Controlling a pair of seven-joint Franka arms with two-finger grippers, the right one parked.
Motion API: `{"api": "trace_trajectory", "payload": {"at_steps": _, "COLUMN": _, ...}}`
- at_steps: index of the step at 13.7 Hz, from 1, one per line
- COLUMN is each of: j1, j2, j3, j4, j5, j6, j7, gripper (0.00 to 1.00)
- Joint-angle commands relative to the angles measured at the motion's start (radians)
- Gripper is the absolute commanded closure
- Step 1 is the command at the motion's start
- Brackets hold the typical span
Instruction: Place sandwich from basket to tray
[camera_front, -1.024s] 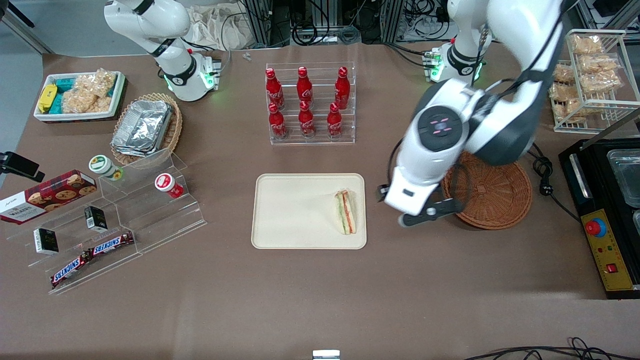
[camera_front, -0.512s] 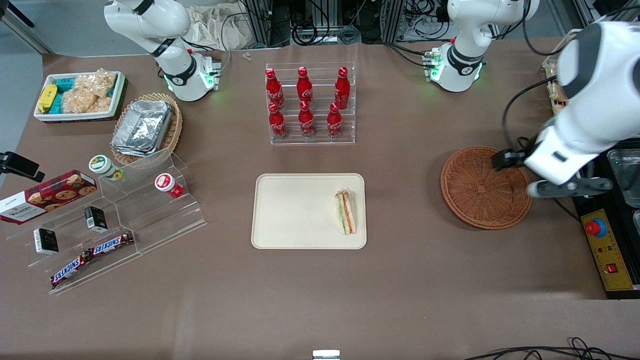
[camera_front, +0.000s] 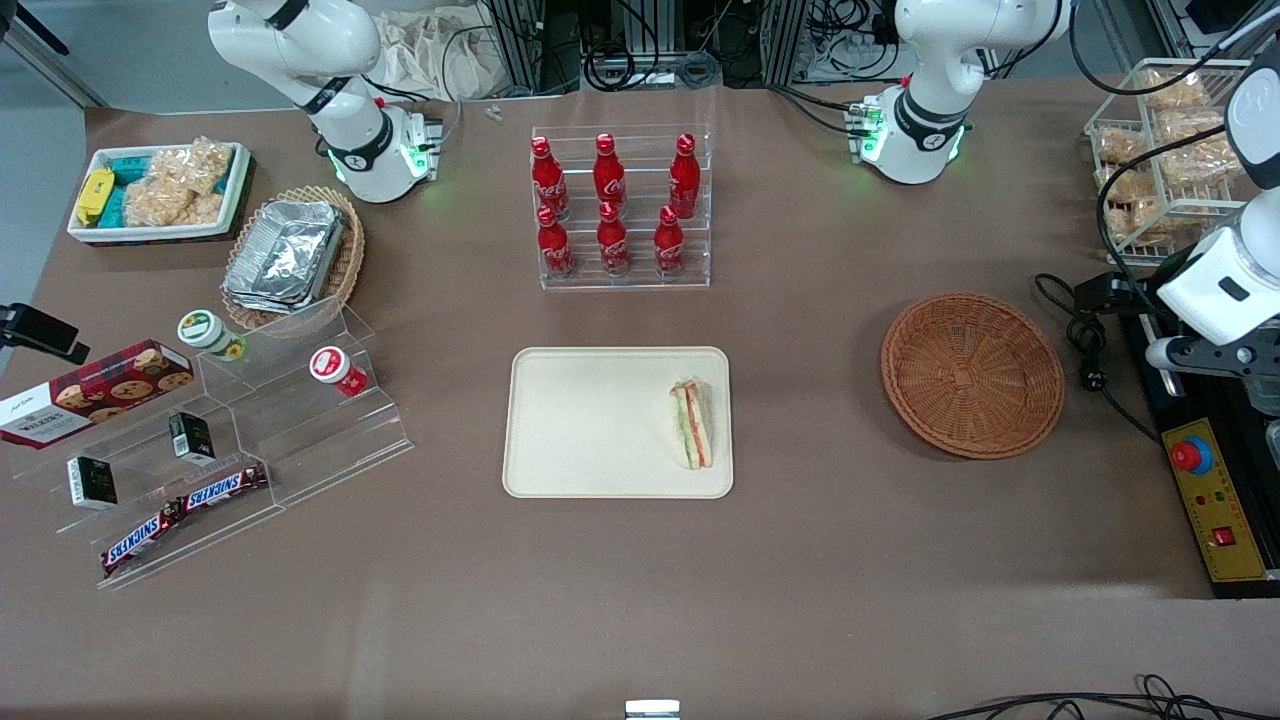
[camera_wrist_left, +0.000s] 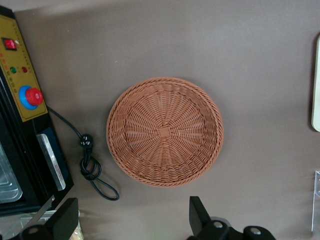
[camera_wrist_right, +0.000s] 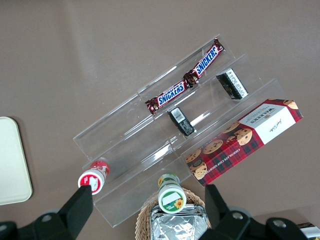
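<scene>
The sandwich (camera_front: 692, 424) lay on the tray (camera_front: 590, 420), along the tray's edge nearest the basket (camera_front: 972, 374), with nothing gripping it. The gripper (camera_front: 1215, 354) hung well apart from it, out at the working arm's end of the table above the black appliance (camera_front: 1215, 470), with the basket between it and the tray. Its fingers (camera_wrist_left: 199, 216) stood spread wide and held nothing.

Counted in the front view: 1 sandwich, 1 tray, 1 round basket, 6 red cola bottles (camera_front: 612, 205) in a clear rack, 2 Snickers bars (camera_front: 185, 510) on a clear stepped stand, and what looked like 2 small lidded cups (camera_front: 210, 333) on that stand, though their contents could not be made out.

The left wrist view looked straight down into the basket (camera_wrist_left: 164, 131), showing bare weave, plus a coiled black cable (camera_wrist_left: 92, 167) beside it and only a sliver of the tray (camera_wrist_left: 316, 85); the sandwich appeared only in the front view.
</scene>
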Motion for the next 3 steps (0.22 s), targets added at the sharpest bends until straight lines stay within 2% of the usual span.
{"api": "trace_trajectory", "payload": {"at_steps": 1, "j1": 0.014, "j2": 0.011, "j3": -0.041, "j4": 0.031, "j5": 0.002, "j6": -0.024, "j7": 0.049, "gripper": 0.0}}
{"api": "trace_trajectory", "payload": {"at_steps": 3, "j1": 0.012, "j2": 0.009, "j3": -0.046, "j4": 0.038, "j5": 0.0, "j6": -0.032, "j7": 0.047, "gripper": 0.0}}
